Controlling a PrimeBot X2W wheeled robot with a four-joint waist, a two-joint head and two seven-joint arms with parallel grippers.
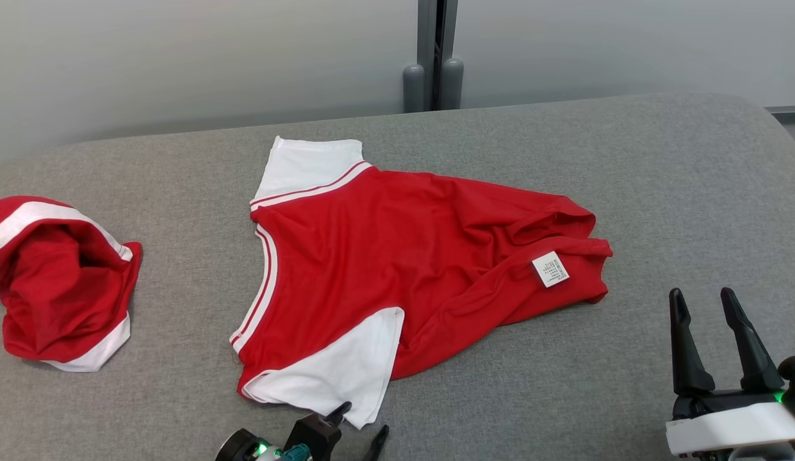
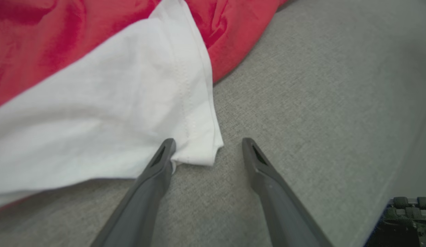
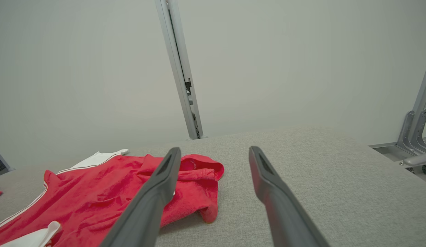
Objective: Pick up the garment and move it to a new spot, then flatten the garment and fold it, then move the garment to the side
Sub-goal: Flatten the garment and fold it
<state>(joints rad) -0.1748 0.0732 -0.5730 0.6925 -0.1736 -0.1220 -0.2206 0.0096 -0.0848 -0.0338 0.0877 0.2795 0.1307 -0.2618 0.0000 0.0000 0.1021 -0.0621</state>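
Observation:
The garment (image 1: 403, 256), a red T-shirt with white sleeves and a white care label (image 1: 551, 269), lies spread but wrinkled in the middle of the grey padded table (image 1: 660, 160). My left gripper (image 1: 365, 419) is open at the near white sleeve (image 1: 339, 371). In the left wrist view the sleeve's hem corner (image 2: 199, 151) lies between the open fingers of the left gripper (image 2: 207, 140), and the left fingertip (image 2: 166, 147) touches the cloth. My right gripper (image 1: 701, 296) stands open near the front right, clear of the shirt's bunched hem (image 3: 199, 181); it holds nothing (image 3: 214, 149).
A second red and white garment (image 1: 57, 282) lies crumpled at the table's left end. A grey post (image 1: 434, 57) rises behind the far edge against a pale wall. Bare grey table stretches to the right of the shirt.

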